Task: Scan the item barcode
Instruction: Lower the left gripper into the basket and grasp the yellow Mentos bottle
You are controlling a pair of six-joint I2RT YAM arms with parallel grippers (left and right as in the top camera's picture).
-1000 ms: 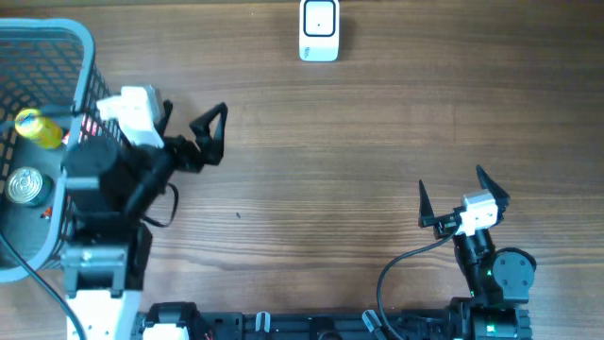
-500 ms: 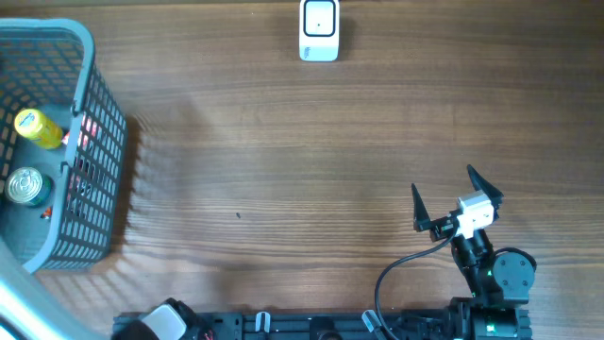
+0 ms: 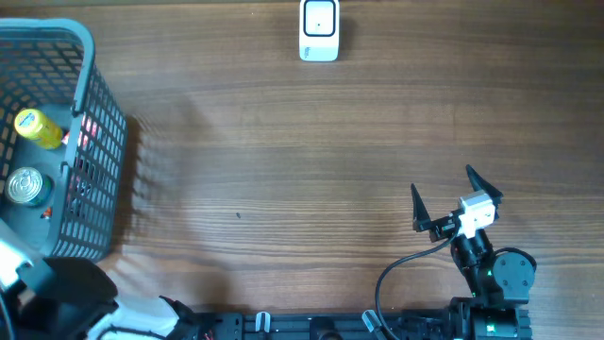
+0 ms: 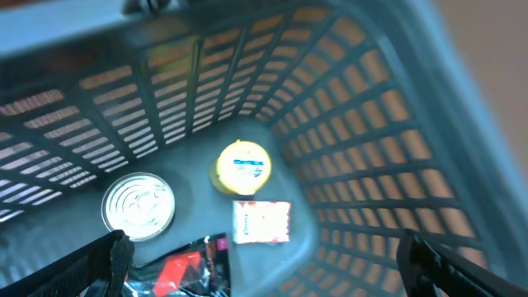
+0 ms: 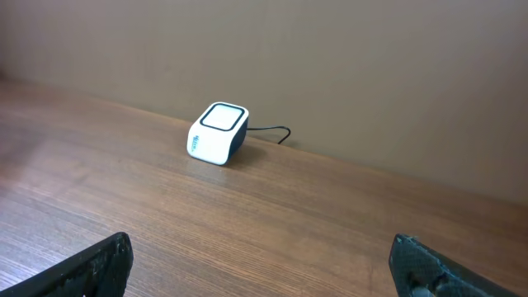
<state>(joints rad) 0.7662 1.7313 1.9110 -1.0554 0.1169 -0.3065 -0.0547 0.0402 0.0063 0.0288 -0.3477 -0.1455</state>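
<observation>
**Both grippers released, items in the basket**

We see the wooden counter (image 3: 283, 170) with a blue-grey mesh basket (image 3: 94, 142) at its left edge. Our left gripper (image 4: 264, 244) hangs over the basket's inside, spread wide and holding nothing. Our right gripper (image 3: 443, 181) stands at the counter's near right, likewise spread and empty, facing the white barcode scanner (image 3: 319, 30) at the far edge. In the basket lie a tin can (image 3: 25, 186), a yellow bottle (image 3: 38, 128), a red-and-black wrapper (image 4: 186, 268) and a small white-and-pink packet (image 4: 261, 222) just beside the bottle.
</observation>
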